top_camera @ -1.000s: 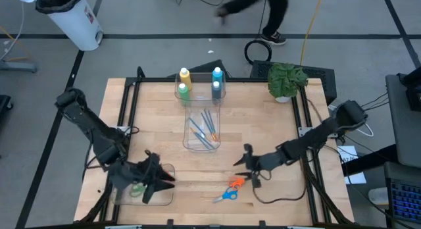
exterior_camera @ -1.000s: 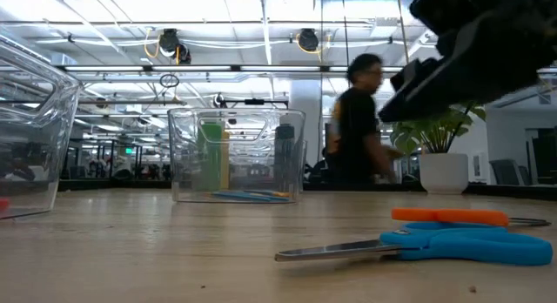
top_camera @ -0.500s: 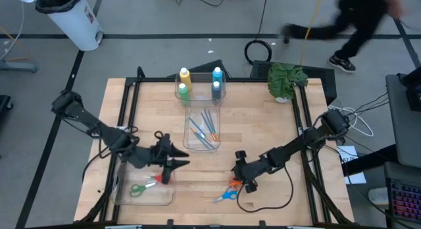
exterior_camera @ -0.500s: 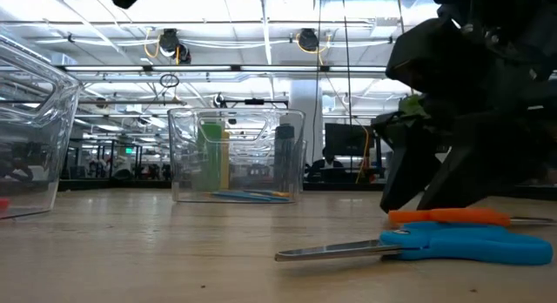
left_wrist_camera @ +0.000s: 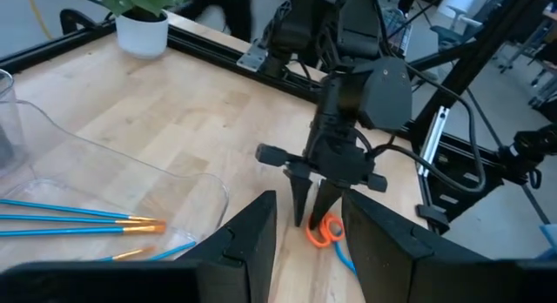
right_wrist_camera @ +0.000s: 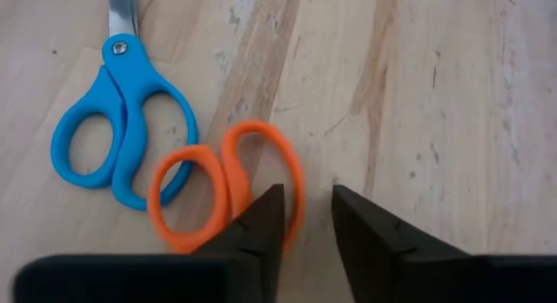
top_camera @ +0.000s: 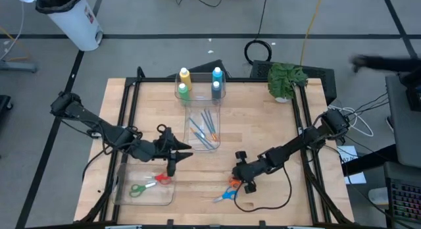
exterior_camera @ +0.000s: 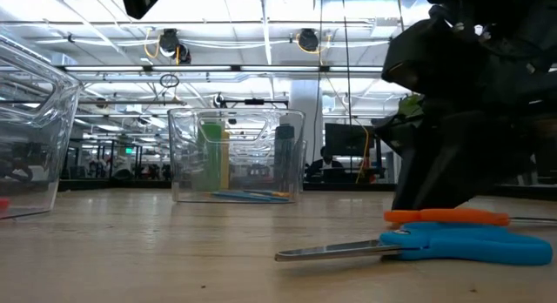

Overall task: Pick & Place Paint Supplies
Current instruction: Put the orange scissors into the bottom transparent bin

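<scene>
The left gripper (top_camera: 179,156) hovers with open fingers above the table, between a clear tray (top_camera: 125,193) holding green scissors (top_camera: 137,189) and the clear bin (top_camera: 188,141) containing the brushes (top_camera: 204,130). The paint bottles (top_camera: 199,82) stand at the back of the same bin. The right gripper (top_camera: 246,182) is open too, with its fingers (right_wrist_camera: 258,225) astride one loop of the orange scissors (right_wrist_camera: 222,194), beside blue scissors (right_wrist_camera: 122,120).

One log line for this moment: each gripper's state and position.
left gripper: open, above table beside brush bin | right gripper: open, straddling orange scissors handle loop | blue scissors: on table
</scene>
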Robot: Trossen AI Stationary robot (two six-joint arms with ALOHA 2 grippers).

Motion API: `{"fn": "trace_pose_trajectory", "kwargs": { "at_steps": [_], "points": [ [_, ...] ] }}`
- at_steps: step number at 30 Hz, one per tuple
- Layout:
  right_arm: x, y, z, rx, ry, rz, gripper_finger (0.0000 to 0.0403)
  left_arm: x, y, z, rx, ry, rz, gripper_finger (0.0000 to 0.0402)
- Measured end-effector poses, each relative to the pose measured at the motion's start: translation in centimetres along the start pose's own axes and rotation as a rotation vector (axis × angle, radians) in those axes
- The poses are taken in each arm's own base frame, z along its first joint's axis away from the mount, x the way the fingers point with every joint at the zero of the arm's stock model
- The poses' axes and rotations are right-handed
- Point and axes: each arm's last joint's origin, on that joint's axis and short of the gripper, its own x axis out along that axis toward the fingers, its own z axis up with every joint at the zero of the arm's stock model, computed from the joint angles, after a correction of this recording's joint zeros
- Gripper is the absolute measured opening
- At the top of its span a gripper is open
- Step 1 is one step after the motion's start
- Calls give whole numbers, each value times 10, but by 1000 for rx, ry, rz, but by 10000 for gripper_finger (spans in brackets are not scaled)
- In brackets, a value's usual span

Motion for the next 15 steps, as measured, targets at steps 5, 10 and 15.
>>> {"fn": "trace_pose_trajectory", "kwargs": {
  "at_steps": [5,10,15],
  "points": [
    [0,0,-1,-35,5,-2,22,1,2,1,-3,-3,8,136],
    [-1,0,0,-58,2,-5,8,2,3,2,-4,-4,11,136],
    [-16,-2,8,-66,-58,-5,3,2,3,2,-4,-5,11,136]
  ]
}}
